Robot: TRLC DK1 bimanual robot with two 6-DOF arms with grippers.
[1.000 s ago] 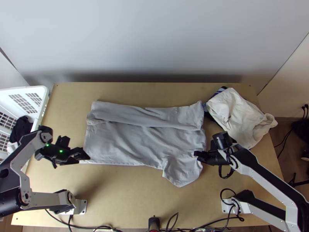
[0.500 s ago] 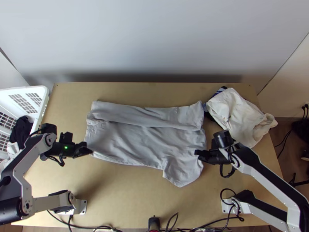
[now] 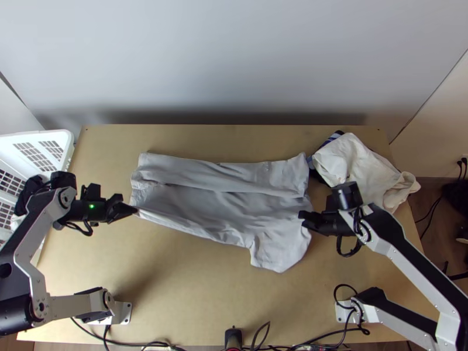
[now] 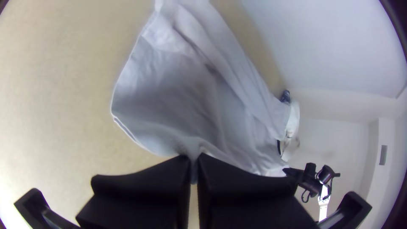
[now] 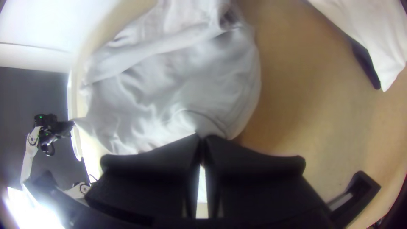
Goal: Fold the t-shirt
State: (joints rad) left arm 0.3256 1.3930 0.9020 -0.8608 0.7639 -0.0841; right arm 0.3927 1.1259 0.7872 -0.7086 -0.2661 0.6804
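The light grey t-shirt [image 3: 234,205] lies on the table with its far part folded over in a long strip and a sleeve sticking out toward the near edge at the right. At its near left corner, my left gripper [image 3: 136,210] is shut on the cloth, which rises into the fingers. In the left wrist view the left gripper [image 4: 193,163] pinches the edge of the t-shirt [image 4: 182,93]. My right gripper [image 3: 300,218] holds the shirt's right side above the sleeve. The right wrist view shows the right gripper [image 5: 202,140] shut on gathered cloth of the t-shirt [image 5: 169,89].
A cream cloth [image 3: 362,169] lies over dark and striped fabric at the table's far right. A white basket [image 3: 65,153] with dark clothing stands at the left edge. Bare wooden table [image 3: 193,286] lies between the shirt and the arm bases.
The left gripper has moved up the picture, lifting the shirt's near left corner and drawing the near edge up too. The right gripper has shifted slightly up and right with its cloth.
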